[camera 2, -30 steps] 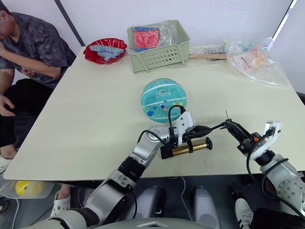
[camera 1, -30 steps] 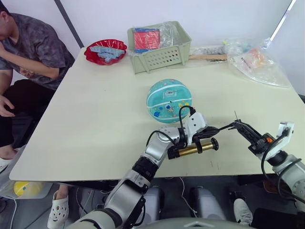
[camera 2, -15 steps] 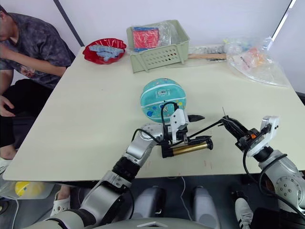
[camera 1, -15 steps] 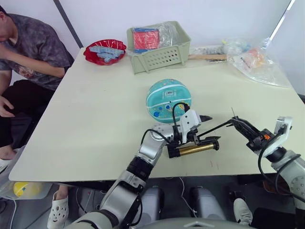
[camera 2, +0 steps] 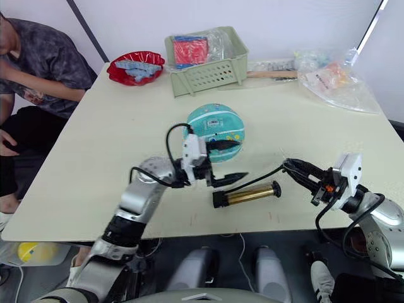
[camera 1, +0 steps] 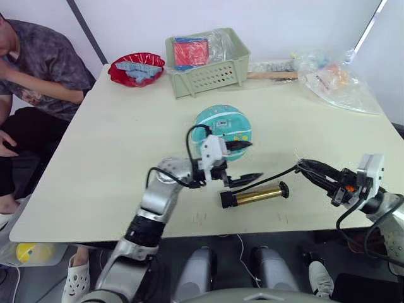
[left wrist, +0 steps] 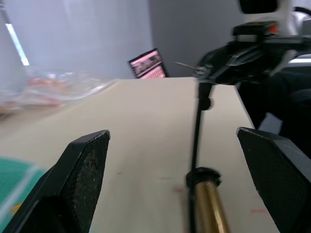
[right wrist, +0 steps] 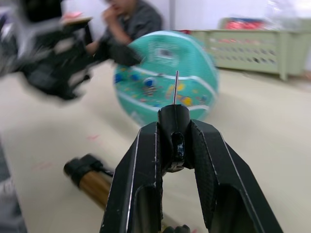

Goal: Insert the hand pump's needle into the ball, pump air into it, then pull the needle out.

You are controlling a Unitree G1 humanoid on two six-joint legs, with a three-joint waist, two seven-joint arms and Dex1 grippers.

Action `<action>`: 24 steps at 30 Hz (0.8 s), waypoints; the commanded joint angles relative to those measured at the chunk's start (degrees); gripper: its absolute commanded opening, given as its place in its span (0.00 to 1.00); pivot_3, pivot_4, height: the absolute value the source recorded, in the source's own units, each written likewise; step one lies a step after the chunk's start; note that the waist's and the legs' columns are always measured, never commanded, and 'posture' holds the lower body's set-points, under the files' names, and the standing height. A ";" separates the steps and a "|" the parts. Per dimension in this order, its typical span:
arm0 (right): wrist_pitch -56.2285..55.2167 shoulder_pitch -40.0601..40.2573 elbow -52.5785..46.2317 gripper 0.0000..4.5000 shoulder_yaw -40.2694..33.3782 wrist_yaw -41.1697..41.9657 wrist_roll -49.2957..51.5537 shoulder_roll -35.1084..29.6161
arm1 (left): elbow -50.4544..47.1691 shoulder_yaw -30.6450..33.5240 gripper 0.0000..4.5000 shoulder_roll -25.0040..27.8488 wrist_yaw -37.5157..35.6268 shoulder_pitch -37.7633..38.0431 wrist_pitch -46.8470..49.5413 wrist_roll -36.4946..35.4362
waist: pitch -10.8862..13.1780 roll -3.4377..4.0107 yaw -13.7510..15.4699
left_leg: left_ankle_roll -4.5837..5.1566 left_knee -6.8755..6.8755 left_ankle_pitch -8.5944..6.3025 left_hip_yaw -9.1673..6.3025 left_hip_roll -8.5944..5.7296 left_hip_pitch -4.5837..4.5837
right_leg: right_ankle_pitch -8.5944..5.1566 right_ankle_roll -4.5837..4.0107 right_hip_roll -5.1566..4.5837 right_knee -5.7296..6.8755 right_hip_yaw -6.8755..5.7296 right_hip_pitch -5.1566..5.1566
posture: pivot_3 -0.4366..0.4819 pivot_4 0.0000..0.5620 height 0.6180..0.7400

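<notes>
1. On the table [camera 1: 113, 158], in the left eye view, the ball [camera 1: 222, 128] sat mid-table; the hand pump [camera 1: 254, 196] lay flat just in front of it, apart from it.
2. Right eye view: the left gripper [camera 2: 222, 162] hovered between ball and pump, fingers spread, holding nothing.
3. Left wrist view: both wide-apart fingers [left wrist: 77, 179] framed the pump's gold barrel and black hose.
4. Right wrist view: the right gripper [right wrist: 176, 145] was clamped on the black fitting, the needle [right wrist: 175, 87] upright before the ball.
</notes>
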 commanded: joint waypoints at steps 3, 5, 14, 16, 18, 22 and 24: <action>-5.73 -0.39 0.22 0.08 -0.47 2.43 -1.20 -0.31 | -3.14 9.42 0.98 3.50 6.64 -1.23 5.25 -3.56 | 0.01 -0.02 0.04 | 0.00 0.00 0.00 -0.01 -0.01 0.00 | 0.00 0.00 -0.01 0.00 0.00 0.00 | 0.48 0.27 0.98; -6.48 -0.36 0.72 0.08 -0.51 2.65 -1.23 -0.31 | -2.56 11.24 0.98 4.73 8.66 -2.19 7.13 -3.42 | 0.01 -0.02 0.02 | 0.00 0.00 0.00 -0.02 0.00 0.00 | 0.01 -0.01 0.00 0.00 0.00 0.00 | 0.48 0.27 0.98; -9.57 0.41 2.24 0.08 -0.64 3.78 -0.86 -0.01 | 5.71 13.14 0.98 10.15 13.29 -7.61 9.49 0.64 | 0.03 -0.05 0.42 | -0.01 0.00 0.01 -0.02 -0.03 0.01 | 0.01 -0.01 0.00 0.02 -0.01 0.00 | 0.48 0.27 0.98; -10.01 0.43 2.55 0.08 -0.47 3.86 -0.95 -0.01 | 6.96 12.67 0.98 10.46 13.44 -8.11 9.27 1.15 | 0.03 -0.05 0.45 | -0.01 0.00 0.00 0.00 -0.04 0.01 | 0.01 -0.01 -0.01 0.01 0.01 0.00 | 0.48 0.27 0.98; -10.20 0.39 2.68 0.08 -0.38 3.87 -0.90 -0.02 | 8.11 12.62 0.98 10.24 13.82 -8.72 9.39 1.25 | 0.03 -0.05 0.50 | -0.01 0.00 0.00 0.00 -0.05 0.01 | 0.02 -0.01 -0.03 0.01 0.01 0.00 | 0.48 0.27 0.98; -10.78 -0.17 3.39 0.08 0.27 3.87 -1.08 0.26 | 13.57 9.93 0.98 9.26 12.27 -11.55 8.37 2.78 | 0.03 -0.06 0.67 | -0.02 0.00 0.01 -0.02 -0.05 0.01 | 0.02 -0.01 -0.02 0.02 0.00 0.00 | 0.48 0.27 0.98; -10.87 -0.33 3.48 0.08 0.47 3.88 -1.13 0.36 | 15.77 9.22 0.98 8.69 11.82 -12.81 7.66 3.23 | 0.03 -0.06 0.70 | -0.02 0.02 0.01 -0.01 -0.08 0.01 | 0.02 -0.01 -0.02 0.03 0.00 0.01 | 0.48 0.27 0.98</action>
